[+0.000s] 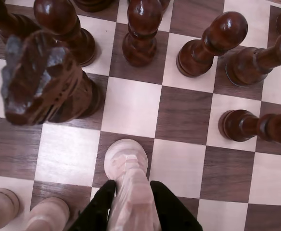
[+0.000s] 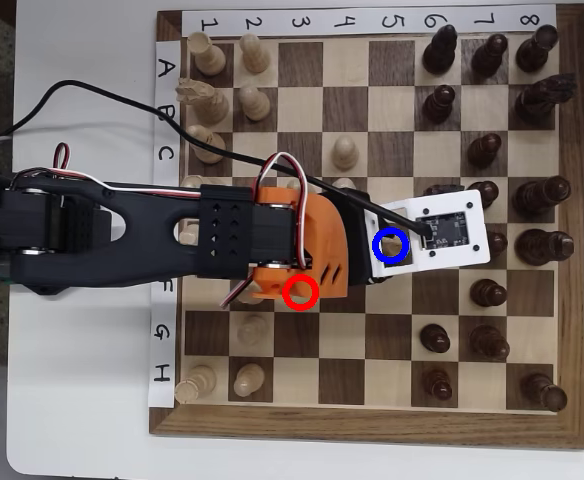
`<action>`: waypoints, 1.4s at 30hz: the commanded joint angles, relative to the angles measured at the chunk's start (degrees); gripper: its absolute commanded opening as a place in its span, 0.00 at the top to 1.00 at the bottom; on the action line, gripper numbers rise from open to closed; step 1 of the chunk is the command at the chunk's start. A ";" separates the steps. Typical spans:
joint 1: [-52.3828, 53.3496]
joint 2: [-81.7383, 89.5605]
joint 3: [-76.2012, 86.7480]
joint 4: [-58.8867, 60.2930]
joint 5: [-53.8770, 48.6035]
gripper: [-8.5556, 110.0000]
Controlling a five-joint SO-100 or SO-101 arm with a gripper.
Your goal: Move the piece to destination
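In the wrist view the piece (image 1: 126, 161), a pale cream knight with a carved head, stands upright at bottom centre over a dark brown square. My gripper (image 1: 132, 187) is shut on its body, one black finger (image 1: 99, 207) on each side. I cannot tell whether its base touches the board. In the overhead view the destination (image 2: 390, 245) is the dark square ringed in blue, mostly covered by my wrist. The white camera board (image 2: 442, 235) hides the fingers and most of the knight. A red ring (image 2: 300, 292) marks a light square under the orange wrist.
A dark knight (image 1: 39, 82) looms close on the left, dark pawns (image 1: 143, 31) line the top, and another dark piece (image 1: 256, 126) lies to the right. Two pale pawns (image 1: 46, 214) stand at bottom left. In the overhead view my arm (image 2: 172, 240) crosses the board's left half.
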 commanded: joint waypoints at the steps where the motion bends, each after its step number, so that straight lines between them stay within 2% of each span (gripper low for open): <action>1: 0.53 0.18 -3.60 -0.97 -0.62 0.91; 42: -0.35 0.53 -2.55 2.64 -1.67 0.88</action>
